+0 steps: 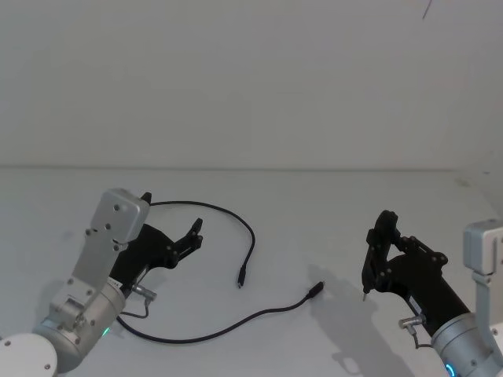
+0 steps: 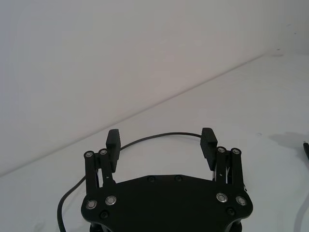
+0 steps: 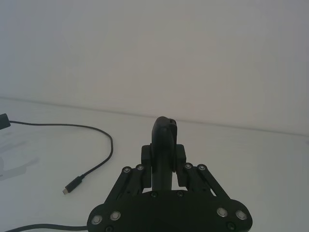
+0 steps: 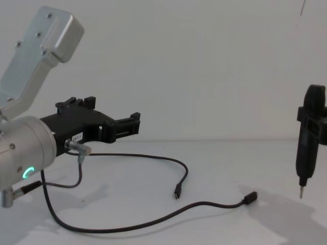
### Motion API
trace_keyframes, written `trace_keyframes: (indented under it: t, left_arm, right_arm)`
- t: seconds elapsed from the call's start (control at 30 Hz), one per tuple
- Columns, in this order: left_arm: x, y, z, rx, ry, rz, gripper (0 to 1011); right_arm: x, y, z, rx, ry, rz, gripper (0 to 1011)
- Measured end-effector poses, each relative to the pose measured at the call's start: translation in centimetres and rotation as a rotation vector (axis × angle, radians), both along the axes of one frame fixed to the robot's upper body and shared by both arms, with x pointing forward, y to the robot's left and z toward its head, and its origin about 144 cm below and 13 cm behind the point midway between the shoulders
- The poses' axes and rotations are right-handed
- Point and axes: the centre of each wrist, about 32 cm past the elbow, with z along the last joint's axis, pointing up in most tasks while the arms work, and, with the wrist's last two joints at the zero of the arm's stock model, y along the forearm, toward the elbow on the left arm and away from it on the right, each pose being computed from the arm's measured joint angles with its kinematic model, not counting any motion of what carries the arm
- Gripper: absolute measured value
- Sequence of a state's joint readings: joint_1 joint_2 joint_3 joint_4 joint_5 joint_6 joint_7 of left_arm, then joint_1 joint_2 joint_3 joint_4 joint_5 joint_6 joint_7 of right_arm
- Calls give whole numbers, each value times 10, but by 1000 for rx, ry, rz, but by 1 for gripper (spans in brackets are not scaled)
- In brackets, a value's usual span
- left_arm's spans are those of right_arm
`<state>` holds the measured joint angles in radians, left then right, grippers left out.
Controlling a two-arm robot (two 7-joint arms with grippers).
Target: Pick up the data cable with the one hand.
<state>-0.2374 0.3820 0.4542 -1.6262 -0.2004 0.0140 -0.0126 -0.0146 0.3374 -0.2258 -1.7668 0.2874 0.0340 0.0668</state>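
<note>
Head view: the data cable (image 1: 236, 215) lies loose on the white worktop (image 1: 314, 196), curving out from under the left gripper (image 1: 171, 212) towards the centre; both its plugs rest near mid-worktop, close to one another but apart; the left gripper is at the near left, jaws spread and holding nothing; the right gripper (image 1: 377, 255) stands at the near right, jaws clenched on a slim black pen-like tool (image 1: 368, 271) whose tip points down.

Left wrist view: the left gripper (image 2: 161, 142) has its jaws wide apart; the data cable (image 2: 145, 138) runs across the worktop beyond the fingertips.

Right wrist view: the right gripper (image 3: 164, 162) clamps the pen-like tool (image 3: 165, 133) between its jaws; the data cable (image 3: 63, 125) lies well off to one side, one plug visible at its end.

Chest view: the left gripper (image 4: 115, 111) hangs above the worktop, clear of the data cable (image 4: 153, 156) lying flat below and ahead of it; the pen-like tool (image 4: 309, 138) hangs upright at the right edge in the right gripper (image 4: 312, 120), its metal tip just above the worktop.
</note>
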Motion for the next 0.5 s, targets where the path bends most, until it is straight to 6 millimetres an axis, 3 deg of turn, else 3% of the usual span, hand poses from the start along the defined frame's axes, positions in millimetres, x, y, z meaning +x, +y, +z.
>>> trace_keyframes:
  t: [0.5]
  left_arm:
    - [-1,6,7,53,52,-111,1001]
  right_arm:
    - [0,0,0,0,0,0,279]
